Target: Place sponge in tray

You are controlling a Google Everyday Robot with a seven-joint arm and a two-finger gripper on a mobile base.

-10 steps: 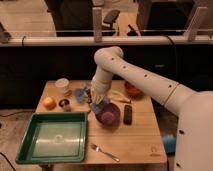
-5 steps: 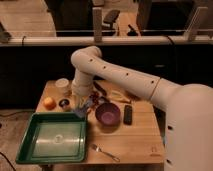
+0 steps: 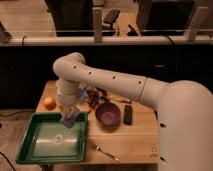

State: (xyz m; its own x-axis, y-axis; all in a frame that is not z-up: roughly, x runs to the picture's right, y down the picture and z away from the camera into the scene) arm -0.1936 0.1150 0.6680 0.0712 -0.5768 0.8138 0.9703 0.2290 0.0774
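Behind the wooden table (image 3: 135, 137) we see a dark wall with rails and a lit floor beyond it. On the table's left end sits the green tray (image 3: 30, 150), its pale bottom bare. Our white arm (image 3: 115, 82) bends down from the right and ends in the gripper (image 3: 70, 116), which hangs over the tray's upper right corner. The jaws are clamped on the light-blue sponge (image 3: 68, 120), so the sponge sits just above the tray's far rim, held in the air and tilted; we cannot tell whether it touches the rim. Just right of the tray stands the purple bowl (image 3: 108, 114), with a black remote (image 3: 128, 114) beside it. An orange (image 3: 48, 103) lies near the table's back left edge, behind the tray. A fork (image 3: 106, 153) rests at the front edge, right of the tray.
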